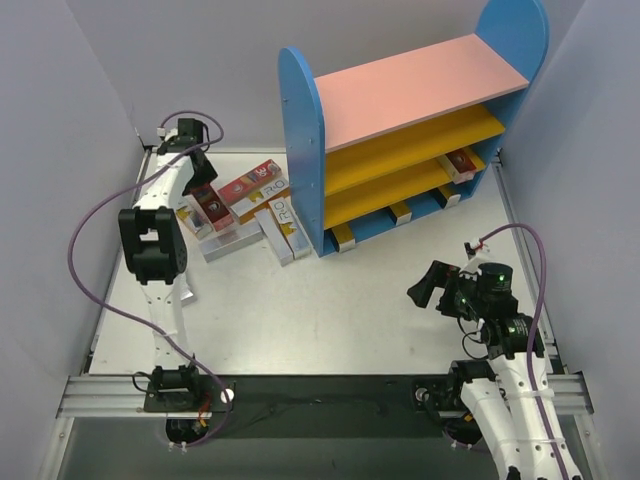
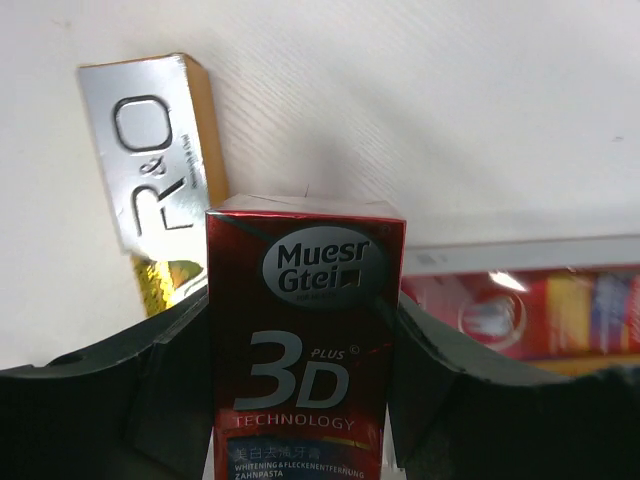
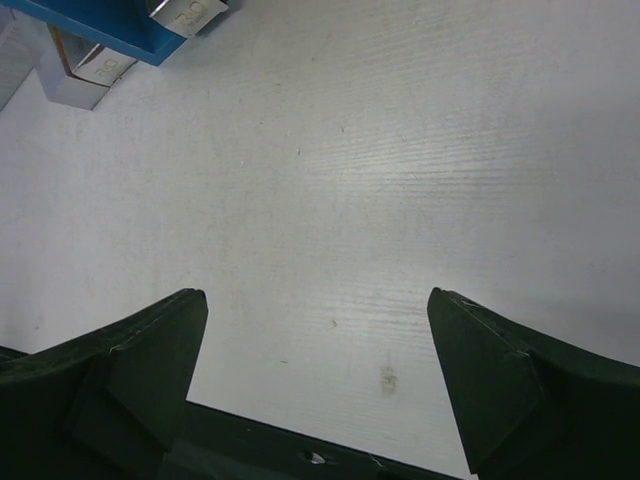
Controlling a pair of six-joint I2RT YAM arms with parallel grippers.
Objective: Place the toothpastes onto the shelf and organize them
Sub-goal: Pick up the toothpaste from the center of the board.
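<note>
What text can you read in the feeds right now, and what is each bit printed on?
"Muesr Gtei": oval badge on the held red box.
"3D PLUS TECHNOLOGY": same box, below the badge.
"WHITENING & FLECKENENTFERNUNG ZAHNPASTA": same box, bottom; Chinese line above it too small.
"R&O": silver box behind it.
Print on the second red box, lying at right: blurred.
Right wrist view: lettering on the far box unreadable.

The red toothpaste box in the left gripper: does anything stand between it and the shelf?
Yes. Other toothpaste boxes lie between the red toothpaste box and the shelf, and its blue side panel faces the box. The left gripper would probably have to go around to the open front.
</note>
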